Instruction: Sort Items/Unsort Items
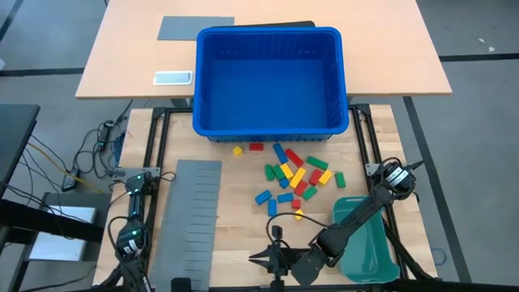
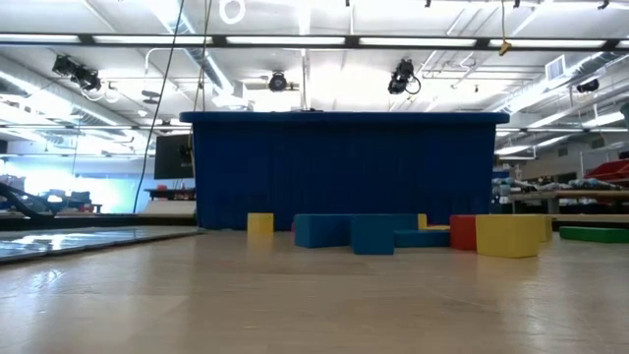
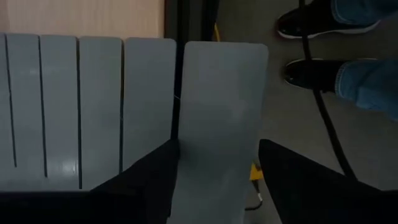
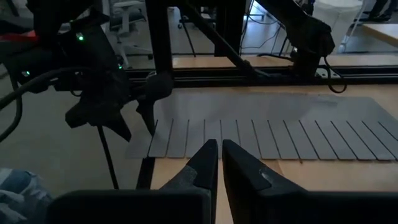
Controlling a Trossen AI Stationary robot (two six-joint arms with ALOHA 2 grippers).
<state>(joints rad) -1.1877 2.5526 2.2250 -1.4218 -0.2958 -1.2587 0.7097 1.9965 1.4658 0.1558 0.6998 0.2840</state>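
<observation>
No sorting has begun: the small red, yellow, green and blue toy blocks (image 1: 293,178) lie scattered just before the big blue plastic bin (image 1: 270,79). The left gripper (image 3: 214,168) stands wide over the flat grey slotted divider sheet (image 1: 189,219) at near left; the right gripper (image 4: 220,155), pinched empty, must reach mid-table for a block.

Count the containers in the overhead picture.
2. The big blue bin stands at the far edge of the robot's table, beyond the scattered blocks. The teal tray lies at the near right corner, partly under the right arm. None seems hidden.

My arms were matte black, jointed links — the right gripper (image 4: 220,163) had tapered fingers, cables trailing its wrist.
</observation>
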